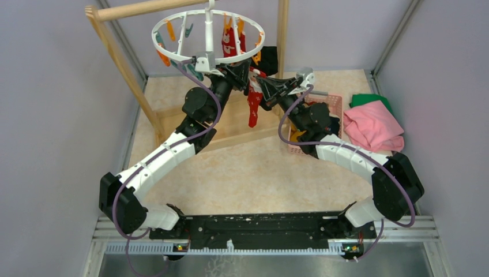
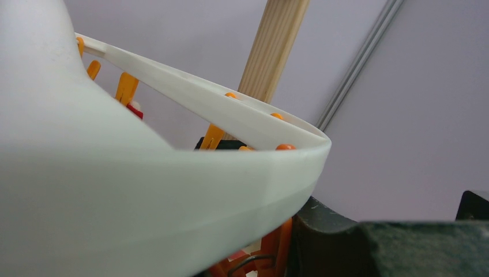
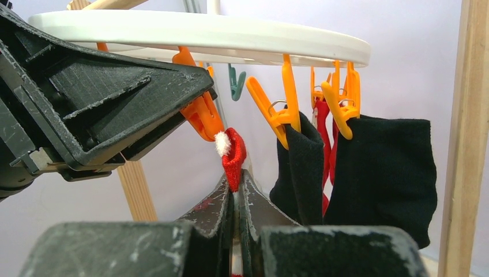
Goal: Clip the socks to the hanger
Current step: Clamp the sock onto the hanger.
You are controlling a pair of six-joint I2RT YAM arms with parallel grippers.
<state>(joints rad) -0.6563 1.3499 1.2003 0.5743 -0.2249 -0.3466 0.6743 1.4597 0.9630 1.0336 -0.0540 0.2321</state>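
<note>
Hanger (image 1: 154,36): round white ring of smooth plastic with cross spokes, hung from the wooden rack (image 1: 124,72) of pale, straight-grained timber. Hard glossy orange clips dangle under its rim.

From the right wrist camera we see several clips already gripping fabric: 1 black sock (image 3: 300,167) and a second black sock (image 3: 386,173), both matte knit, hanging limp in front of red ones.

Red sock (image 3: 234,156): ribbed knit with a fuzzy white tip. The tip stands upright just under the near rim, and the rest hangs below the fingers in the top view (image 1: 254,109).

Right gripper (image 3: 236,184): the 2 black, scuffed fingers are pressed together on the red sock, with no gap between them.

Left gripper (image 3: 193,109): wedge-shaped black fingers held at a narrow gap around 1 orange clip (image 3: 202,118), just beside the sock's white tip. Whether the clip and the tip touch, we cannot tell.

Both arms reach forward and up from their bases, elbows spread outward, wrists converging under the near rim (image 2: 173,190).

On the beige mottled table (image 1: 242,173) to the right are a pink slatted basket (image 1: 331,104) and a folded pink cloth (image 1: 375,127).
</note>
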